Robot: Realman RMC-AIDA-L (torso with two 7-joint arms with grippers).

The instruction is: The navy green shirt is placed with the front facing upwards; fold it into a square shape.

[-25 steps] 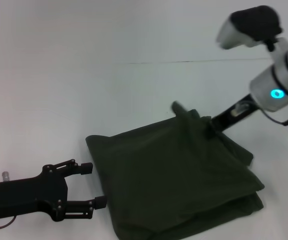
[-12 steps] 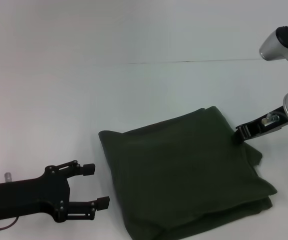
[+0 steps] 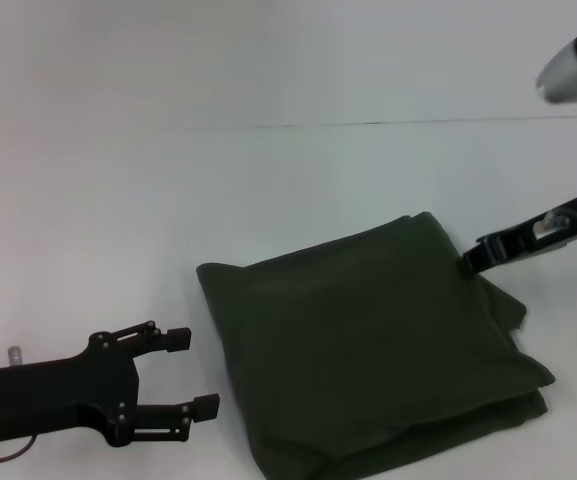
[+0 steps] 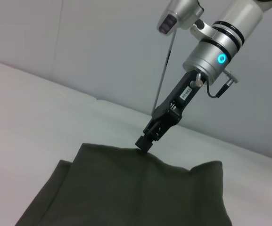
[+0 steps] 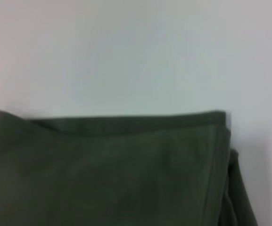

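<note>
The navy green shirt (image 3: pixel 368 340) lies folded into a rough square on the white table, plain green side up, with stacked layers showing along its right and near edges. It also fills the lower part of the left wrist view (image 4: pixel 136 193) and of the right wrist view (image 5: pixel 103 174). My left gripper (image 3: pixel 194 372) rests open at the lower left, a short gap away from the shirt's left edge, holding nothing. My right gripper (image 3: pixel 471 264) hovers at the shirt's far right corner, its tip (image 4: pixel 144 142) just above the cloth edge.
The white table (image 3: pixel 168 200) extends bare around the shirt. A thin dark seam line (image 3: pixel 368 123) crosses the table far behind the shirt.
One second ago the right gripper held the shirt's far corner raised. The corner now lies flat, and the right arm has drawn back a little to the right. The left gripper stayed put.
</note>
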